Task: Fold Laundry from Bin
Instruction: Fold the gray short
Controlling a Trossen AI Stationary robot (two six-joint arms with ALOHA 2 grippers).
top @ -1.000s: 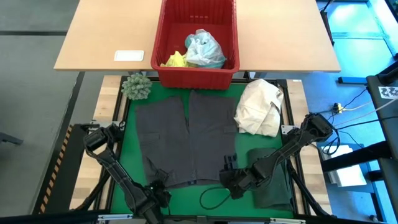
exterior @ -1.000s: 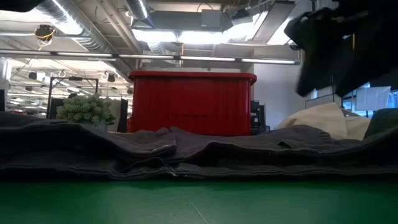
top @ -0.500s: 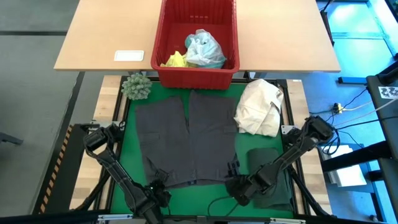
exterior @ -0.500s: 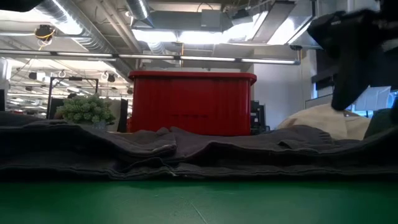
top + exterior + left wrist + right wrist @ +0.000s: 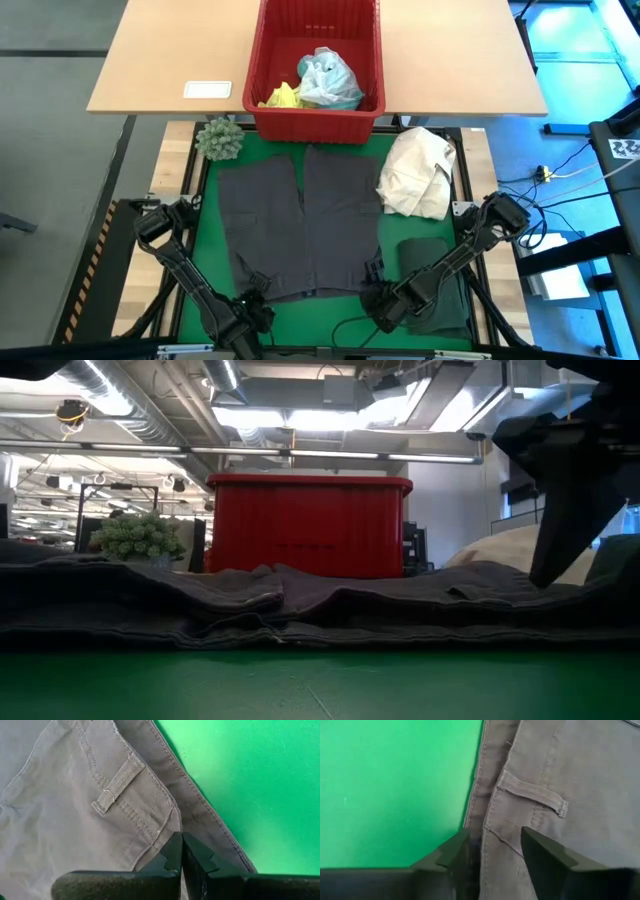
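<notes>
Tabletop [image 5: 450, 60], wooden, beyond a green mat [image 5: 215, 270]. Grey garment [image 5: 300, 220] spread flat on the mat, its waistband at both pincers. Red bin [image 5: 318, 115] well beyond the pincers, past the garment's far end, holding turquoise cloth [image 5: 328, 80] and yellow cloth [image 5: 282, 96]. Cream bundle [image 5: 418, 172] beyond the right pincer; dark green garment [image 5: 435, 275] just beside it. Right pincer [image 5: 492, 850] partly open, fingers straddling the waistband edge. Left pincer [image 5: 181, 852] closed, tips over the waistband corner; whether cloth is pinched cannot be told.
</notes>
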